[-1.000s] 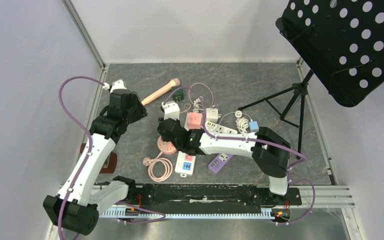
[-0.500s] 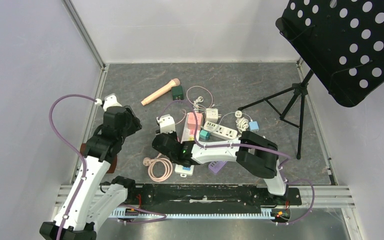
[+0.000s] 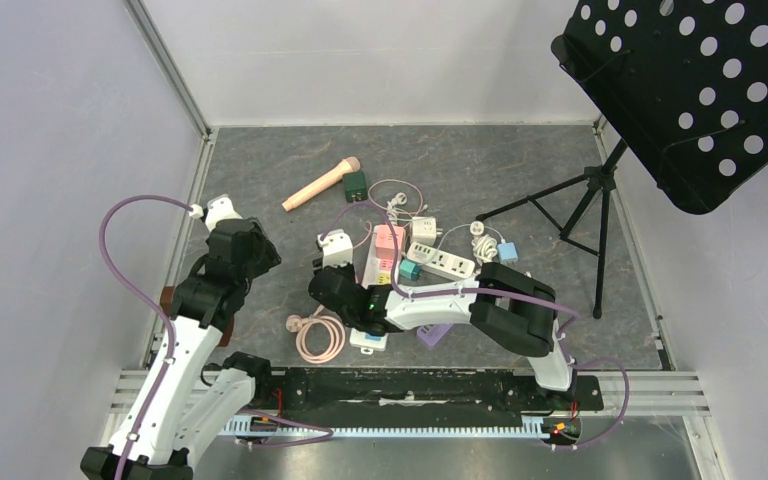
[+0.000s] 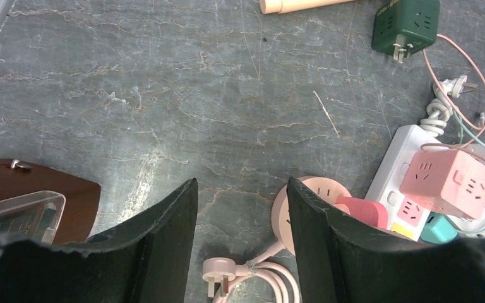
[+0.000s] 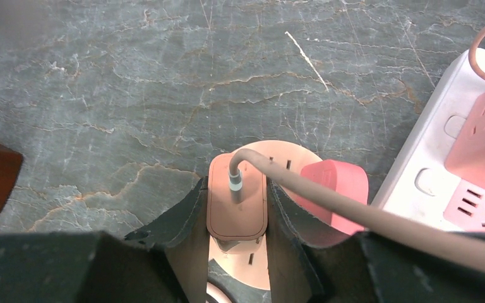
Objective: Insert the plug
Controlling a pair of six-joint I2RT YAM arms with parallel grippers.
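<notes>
Left arm [image 3: 172, 350] drew back | right pincer [image 5: 235, 189] clamps pink plug [image 5: 237, 214] | left pincer [image 4: 241, 184] agape

A flat, round-cornered peach plug [image 5: 237, 214] sits clamped between the fingers of the right claw [image 5: 235, 189], its back facing up. It is directly over a round peach socket hub [image 5: 287, 158], which lies flat on the desk [image 5: 132, 95] just left of the white power strip [image 5: 426, 167]. The plug's beige cord [image 5: 328, 202] rises from its back and sweeps toward the strip. Whether the prongs are seated cannot be told.
</notes>
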